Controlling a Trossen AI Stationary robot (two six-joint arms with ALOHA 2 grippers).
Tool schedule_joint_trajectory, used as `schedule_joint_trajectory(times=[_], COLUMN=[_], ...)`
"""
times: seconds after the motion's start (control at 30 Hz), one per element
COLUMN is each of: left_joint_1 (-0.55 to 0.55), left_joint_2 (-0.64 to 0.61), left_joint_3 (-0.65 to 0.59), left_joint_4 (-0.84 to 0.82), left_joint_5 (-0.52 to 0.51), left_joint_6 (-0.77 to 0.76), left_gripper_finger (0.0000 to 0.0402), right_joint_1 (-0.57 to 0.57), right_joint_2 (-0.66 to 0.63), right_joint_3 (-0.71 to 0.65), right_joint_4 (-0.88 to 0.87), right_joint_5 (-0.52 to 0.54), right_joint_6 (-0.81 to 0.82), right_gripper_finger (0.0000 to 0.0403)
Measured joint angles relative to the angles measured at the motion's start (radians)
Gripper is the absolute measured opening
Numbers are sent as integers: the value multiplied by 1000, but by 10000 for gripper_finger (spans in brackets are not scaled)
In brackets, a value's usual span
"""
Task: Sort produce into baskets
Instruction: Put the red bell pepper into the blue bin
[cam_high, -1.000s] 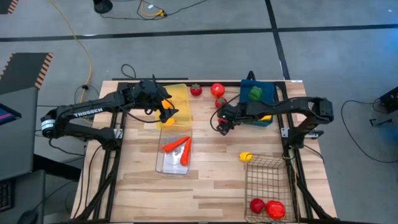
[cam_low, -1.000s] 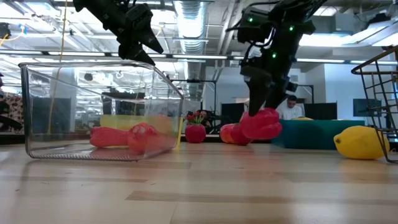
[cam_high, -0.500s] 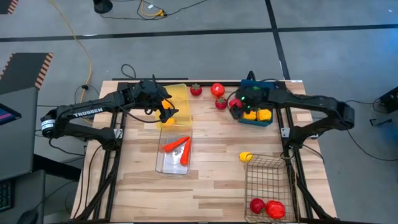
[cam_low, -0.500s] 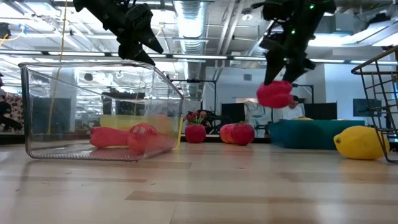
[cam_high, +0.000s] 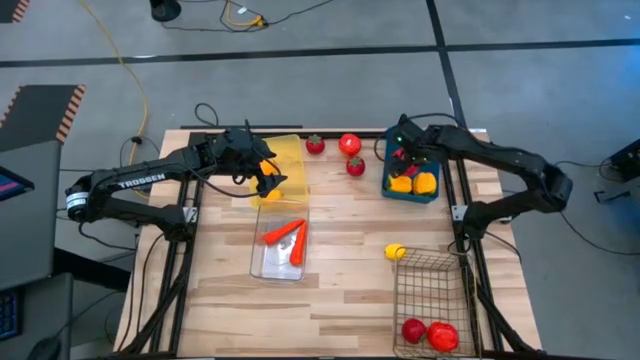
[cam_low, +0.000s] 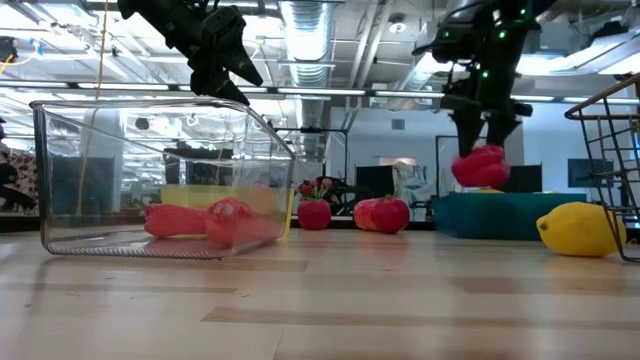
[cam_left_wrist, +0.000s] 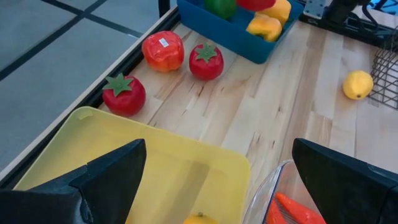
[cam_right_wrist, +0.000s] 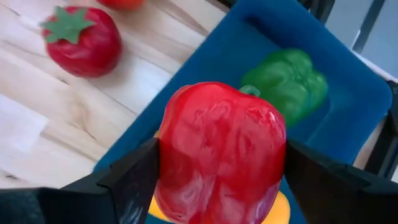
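1. The red bell pepper (cam_right_wrist: 221, 155) hangs above the dark blue bin (cam_high: 392, 184), pinched between the two fingers of the right gripper (cam_high: 407, 158); in the low view it is clear of the bin's rim, with the gripper (cam_low: 483, 140) coming down on it from above.
2. Inside the blue bin lie a green bell pepper (cam_right_wrist: 287, 84) toward its far end and yellow and orange peppers (cam_high: 413, 184) toward its near end. The bin sits at the far right part of the table (cam_high: 340, 230).
3. Just left of the bin, along the table's far edge, three red pieces rest on the wood: a strawberry-like one (cam_high: 315, 145), a tomato (cam_high: 349, 144) and another small red one (cam_high: 355, 166).
4. The translucent yellow bin (cam_high: 290, 160) stands at the far edge, left of centre. The left gripper (cam_high: 262, 172) hovers over it with its fingers spread wide and holding nothing; an orange piece (cam_left_wrist: 198, 218) lies in the bin below.
5. The clear plastic bin (cam_high: 280, 268) lies nearer the middle, touching the yellow bin's near end, and holds two orange carrots (cam_high: 285, 236).
6. A lemon (cam_high: 396, 252) sits on the bare wood at the right, just beside the far edge of the dark wire-mesh basket (cam_high: 432, 290).
7. The wire basket occupies the near right corner, with two red pieces (cam_high: 430, 333) inside at its near end.
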Motion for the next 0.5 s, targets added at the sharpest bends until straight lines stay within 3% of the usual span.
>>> schedule_joint_trajectory(times=[0.5], left_joint_1=[0], left_joint_2=[0], left_joint_3=[0], left_joint_4=[2], left_joint_5=[0], left_joint_6=[0], left_gripper_finger=[391], right_joint_1=[-26], right_joint_2=[151], right_joint_3=[0], right_joint_4=[-9], right_joint_5=[0], right_joint_6=[0], right_gripper_finger=[354])
